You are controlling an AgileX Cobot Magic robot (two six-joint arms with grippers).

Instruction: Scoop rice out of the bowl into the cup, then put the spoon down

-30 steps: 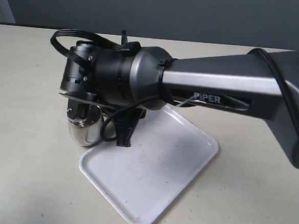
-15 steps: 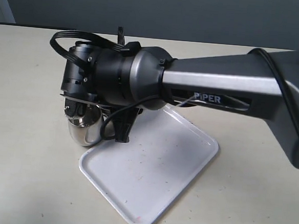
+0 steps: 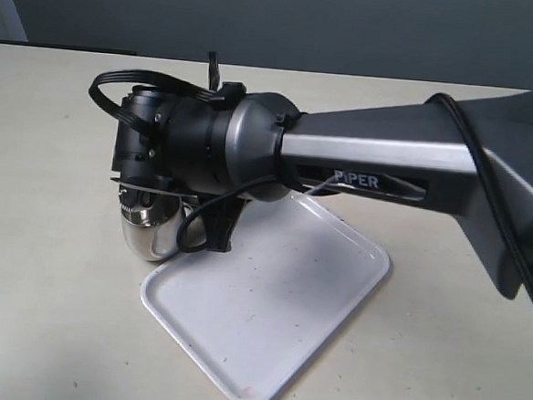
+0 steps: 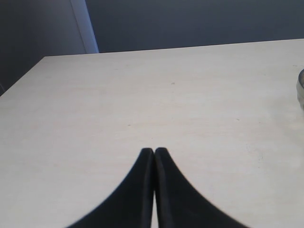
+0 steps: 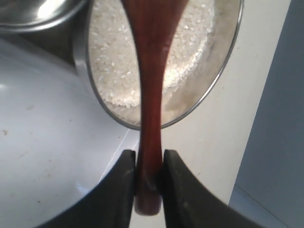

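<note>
In the right wrist view my right gripper (image 5: 149, 156) is shut on the slim handle of the dark reddish-brown spoon (image 5: 151, 95). The handle runs out over the steel bowl (image 5: 223, 61), which holds white rice (image 5: 114, 61). The spoon's head widens above the rice and is cut off by the frame edge. The steel cup (image 5: 33, 12) stands just left of the bowl. In the exterior view the cup (image 3: 150, 233) shows under the right arm (image 3: 197, 149), which hides the bowl and spoon. My left gripper (image 4: 154, 151) is shut on nothing, over bare table.
A white tray (image 3: 267, 319) lies on the beige table, with the cup at its far left corner; the same tray (image 5: 42, 142) borders the bowl. A sliver of steel rim (image 4: 301, 88) shows at the left wrist view's edge. A dark wall runs behind the table.
The right arm's wrist has dipped slightly and shifted a little left above the cup. The cup and tray have not moved.
</note>
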